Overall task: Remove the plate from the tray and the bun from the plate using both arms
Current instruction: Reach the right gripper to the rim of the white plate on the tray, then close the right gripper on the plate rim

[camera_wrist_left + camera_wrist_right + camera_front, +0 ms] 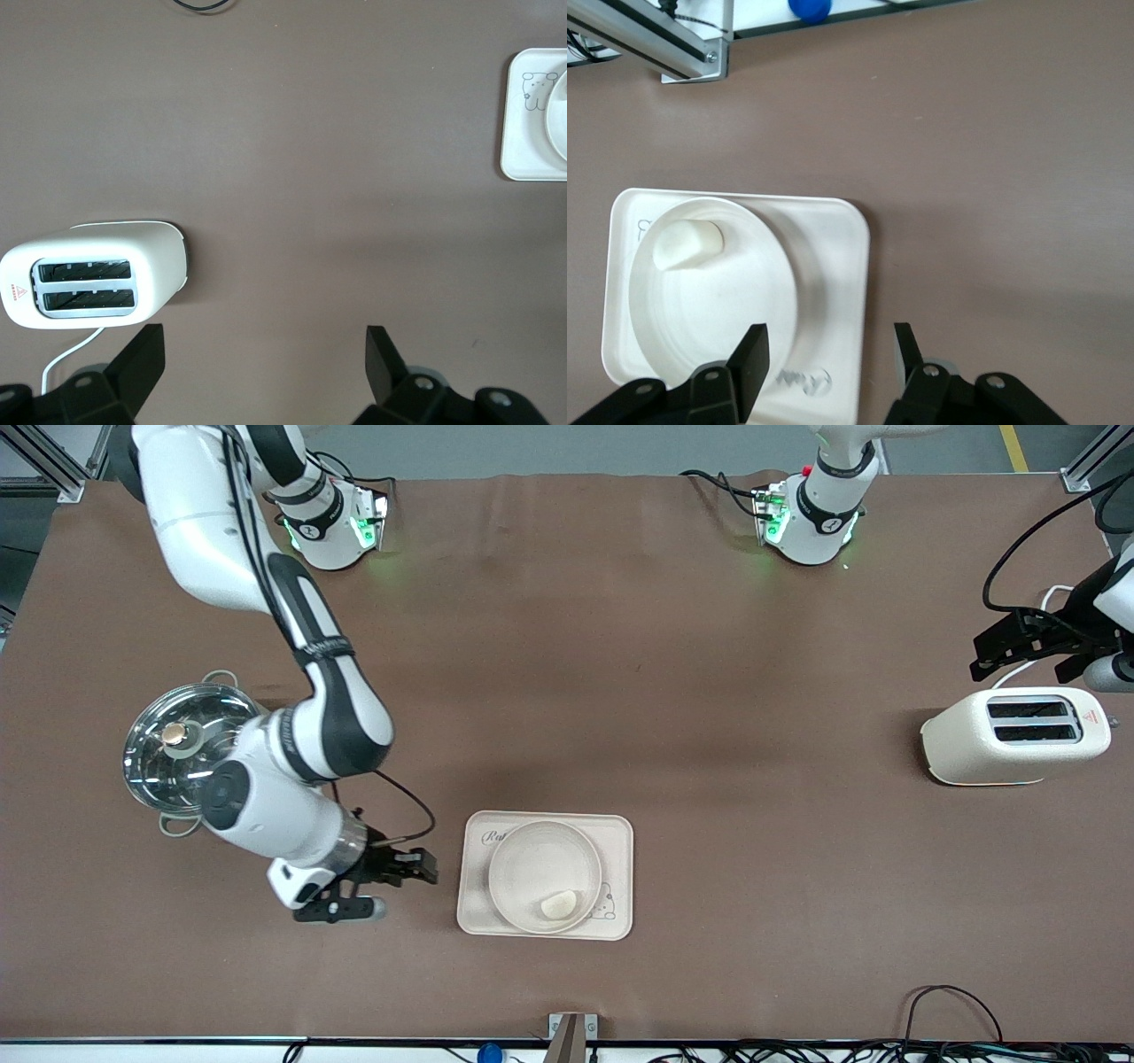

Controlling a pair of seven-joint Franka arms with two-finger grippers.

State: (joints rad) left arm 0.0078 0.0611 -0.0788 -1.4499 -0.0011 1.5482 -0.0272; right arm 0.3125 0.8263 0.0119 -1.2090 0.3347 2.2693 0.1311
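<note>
While the bun (pixel 558 905) lies in the plate (pixel 532 864) on the tray (pixel 620 833), we see the right gripper (pixel 403 865) spread beside it; the left gripper (pixel 261 363) waits spread near the toaster (pixel 1010 735).

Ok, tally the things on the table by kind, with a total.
Plate: 1
Bun: 1
Tray: 1
Toaster: 1
Lidded steel pot: 1
Total: 5

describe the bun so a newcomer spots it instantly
Find the rectangular cream tray with the rabbit drawing, near the table's camera-side edge. A round plate sits on it, and the bun lies inside: a small whitish lump, the only thing in the plate.
</note>
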